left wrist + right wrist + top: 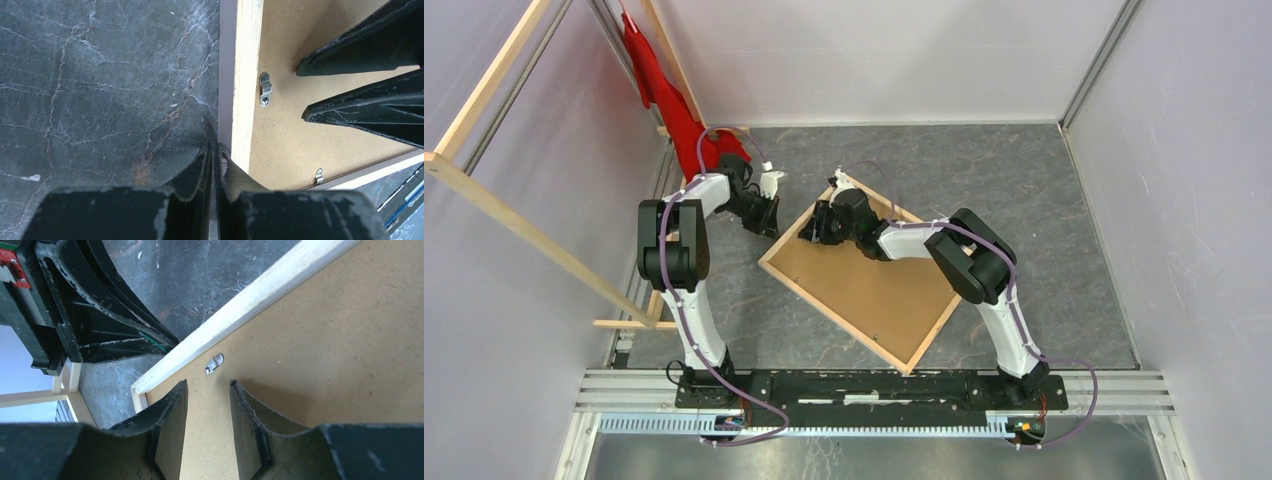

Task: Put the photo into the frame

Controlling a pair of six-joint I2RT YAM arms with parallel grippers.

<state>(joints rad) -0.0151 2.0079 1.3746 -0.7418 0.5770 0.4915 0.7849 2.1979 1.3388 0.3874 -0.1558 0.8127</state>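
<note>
Near the middle of the dark marbled bench (1024, 200), the frame (834, 318) lies flat and skewed, one corner toward the far wall. Its thin pale wood rails face up around a plain brown backing board (874, 290), with small metal clips (214, 363) set just inside the rails. The left end effector (212, 145) sits at the outer edge of the frame's left rail, fingers pressed almost together, nothing visibly between them. The right end effector (207, 387) hovers over the board's far-left corner, fingers partly spread and empty, a clip just ahead of them.
</note>
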